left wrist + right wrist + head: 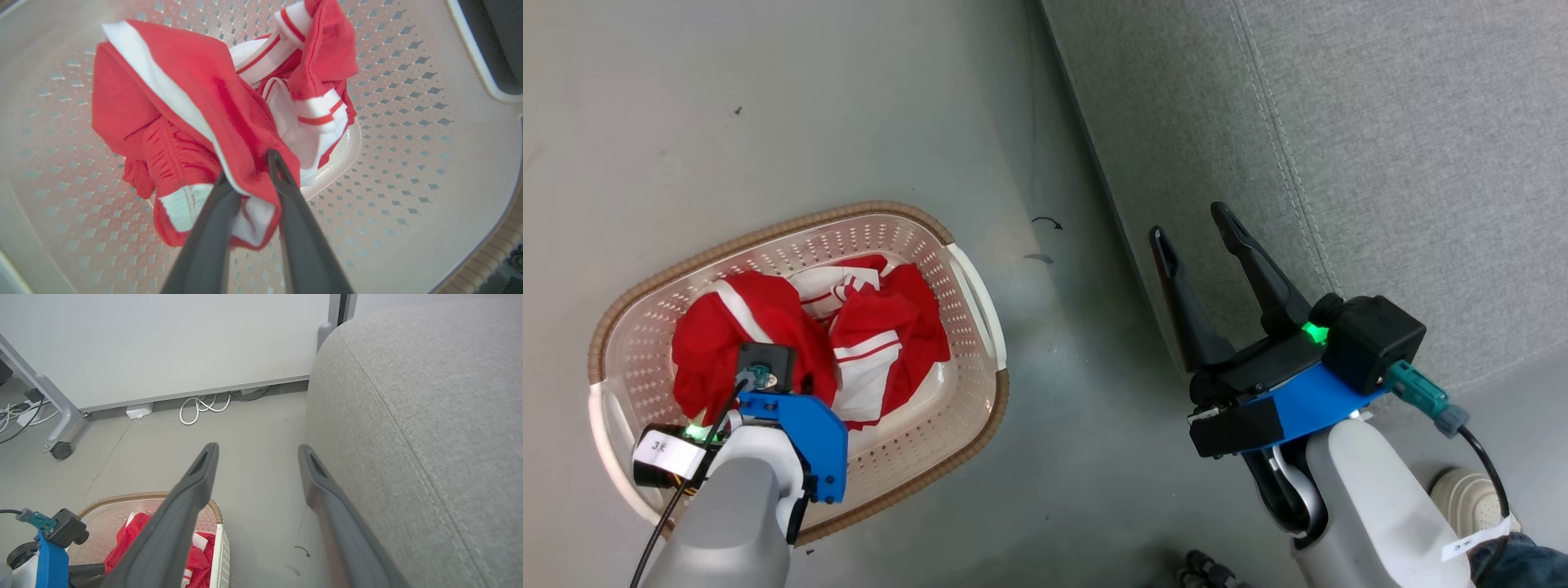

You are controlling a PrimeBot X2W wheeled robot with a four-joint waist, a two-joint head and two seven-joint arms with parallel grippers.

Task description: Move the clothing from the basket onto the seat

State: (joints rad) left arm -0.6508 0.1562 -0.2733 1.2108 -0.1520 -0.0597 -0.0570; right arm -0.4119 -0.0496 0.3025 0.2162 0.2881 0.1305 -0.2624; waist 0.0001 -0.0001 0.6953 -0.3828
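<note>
The basket (768, 233), cream with a brown rim, stands on the floor at the left. In it the clothing (882, 318) lies crumpled, red with white panels and stripes. My left arm reaches down into the basket. In the left wrist view my left gripper (248, 165) is shut on a fold of the red clothing (196, 94) with a white stripe, above the perforated basket (408, 163) floor. My right gripper (1191, 224) hangs open and empty beside the grey seat (1380, 147), near its front edge. The right wrist view shows that gripper (257, 448), the seat (429, 416) and the basket (122, 498).
Grey floor lies between basket and seat, with a small dark mark (1048, 221). A person's pale shoe (1470, 498) is at the lower right. Far off stand a white panel on a caster (61, 450) and coiled white cables (204, 406).
</note>
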